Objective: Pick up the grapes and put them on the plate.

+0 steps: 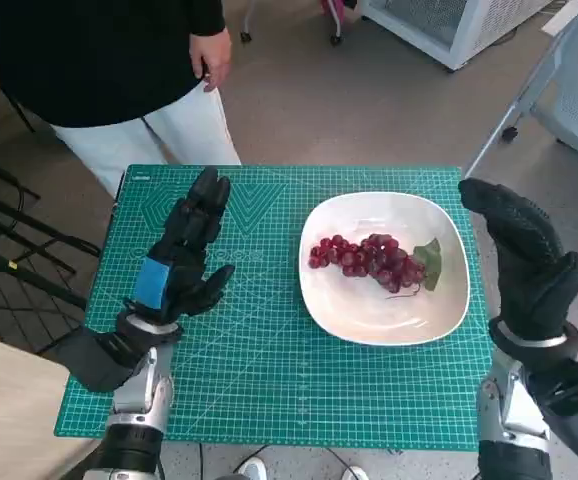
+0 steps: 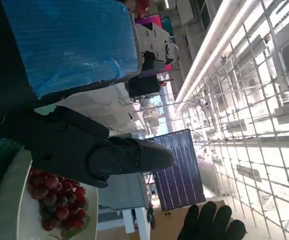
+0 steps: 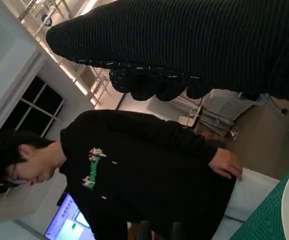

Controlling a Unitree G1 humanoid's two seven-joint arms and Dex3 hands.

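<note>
On green cutting mat (image 1: 259,350), small table, head view, listed left to right. Left hand (image 1: 184,255): black, blue tape on back, raised over mat left of plate, fingers extended and slightly apart, holding nothing, well apart from grapes. Plate (image 1: 369,320): white, rounded-square, flat on right half of mat. Grapes (image 1: 364,258): red bunch with green leaf, lying inside plate near its middle, touched by neither hand; seen again in left wrist view (image 2: 54,200) on plate beyond fingers. Right hand (image 1: 524,250): black knitted glove, raised at mat's right edge beside plate, fingers extended, nothing held. Person (image 1: 119,60): standing at far side of table. Task status, judged: placement done; nothing left but withdrawing hands.
</note>
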